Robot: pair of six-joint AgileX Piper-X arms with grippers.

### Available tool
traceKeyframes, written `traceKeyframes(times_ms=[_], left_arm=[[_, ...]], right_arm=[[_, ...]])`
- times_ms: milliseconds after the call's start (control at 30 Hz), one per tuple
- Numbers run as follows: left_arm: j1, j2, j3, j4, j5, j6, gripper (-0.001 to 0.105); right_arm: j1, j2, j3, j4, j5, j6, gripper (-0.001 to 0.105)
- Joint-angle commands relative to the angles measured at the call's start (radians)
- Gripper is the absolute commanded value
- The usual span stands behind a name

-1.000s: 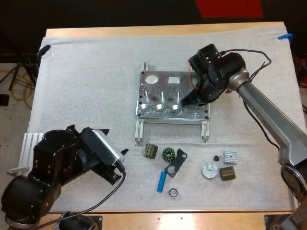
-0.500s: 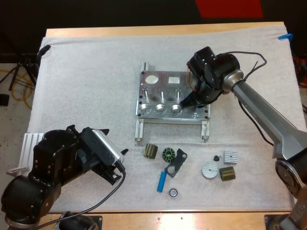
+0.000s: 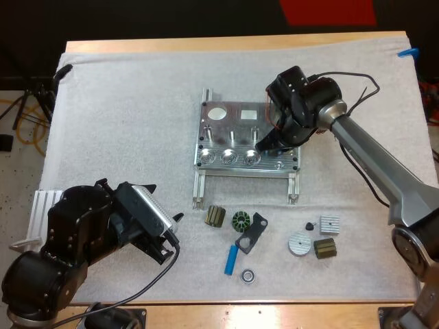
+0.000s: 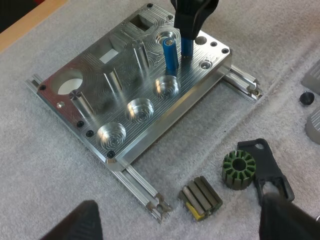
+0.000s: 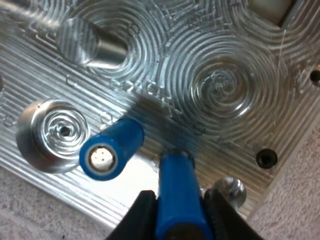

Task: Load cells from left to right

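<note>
Right claw (image 5: 177,216), clamped on a bright blue cylinder (image 5: 175,182), at the right end of the machined aluminium fixture (image 3: 226,120), just beside a standing blue cell (image 5: 107,150). Best lowered upright, clear of that neighbour. Left claw (image 3: 175,229) apart.

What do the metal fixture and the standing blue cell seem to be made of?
The metal fixture is probably bare machined aluminium: silvery and shiny, with fine circular tool marks. The standing blue cell seemingly has a glossy blue plastic sleeve over a pale, metal-looking end, seen in the right wrist view; the inside cannot be told.
</note>
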Motion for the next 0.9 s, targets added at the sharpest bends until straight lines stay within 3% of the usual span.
traceKeyframes(times_ms=[0, 533, 867], left_arm=[[0.0, -0.003, -0.001, -0.006, 0.006, -0.011, 0.065], [0.0, -0.003, -0.001, -0.006, 0.006, -0.011, 0.065], [0.0, -0.003, -0.001, -0.006, 0.006, -0.011, 0.065]], right_arm=[[-0.002, 0.004, -0.009, -0.005, 0.004, -0.012, 0.0], [-0.002, 0.022, -0.009, -0.005, 0.002, -0.012, 0.0], [-0.002, 0.038, -0.009, 0.002, -0.058, -0.012, 0.0]])
